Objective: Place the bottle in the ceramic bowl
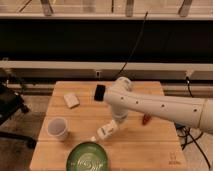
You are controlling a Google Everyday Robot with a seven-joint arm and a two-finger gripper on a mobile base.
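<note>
The small white bottle point(106, 131) hangs tilted in my gripper point(113, 126), cap end pointing down-left, just above the wooden table point(150, 150). The gripper is at the end of my white arm, which reaches in from the right. The green ceramic bowl point(88, 157) with its pale swirl inside sits at the table's front edge, just below and left of the bottle. The bottle's cap is close to the bowl's far rim but outside it.
A whitish cup point(57, 128) stands at the left of the table. A pale rectangular block point(71, 100) lies at the back left. A black object point(100, 92) sits at the back middle, and a reddish object point(146, 119) lies right of the arm.
</note>
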